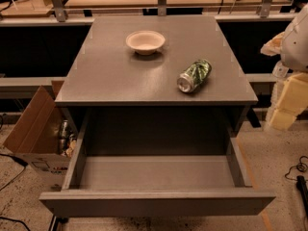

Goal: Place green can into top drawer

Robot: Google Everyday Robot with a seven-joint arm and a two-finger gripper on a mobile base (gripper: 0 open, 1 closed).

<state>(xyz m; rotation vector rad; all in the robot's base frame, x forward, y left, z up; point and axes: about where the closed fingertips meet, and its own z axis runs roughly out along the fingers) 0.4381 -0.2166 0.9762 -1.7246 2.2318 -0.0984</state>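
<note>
The green can (194,75) lies on its side on the grey cabinet top (120,76), toward the right front, its silver end facing front-left. The top drawer (156,201) is pulled wide open below the cabinet top, and its grey inside holds nothing. My gripper (287,105) is at the far right edge of the view, beside the cabinet's right side. It hangs off the white arm (296,42) at about the height of the cabinet top. It is well to the right of the can and apart from it, holding nothing that I can see.
A cream shallow bowl (145,42) stands on the cabinet top toward the back. An open brown cardboard box (33,129) with cans inside sits on the floor at the left. Cables lie on the floor at both sides. A railing runs behind the cabinet.
</note>
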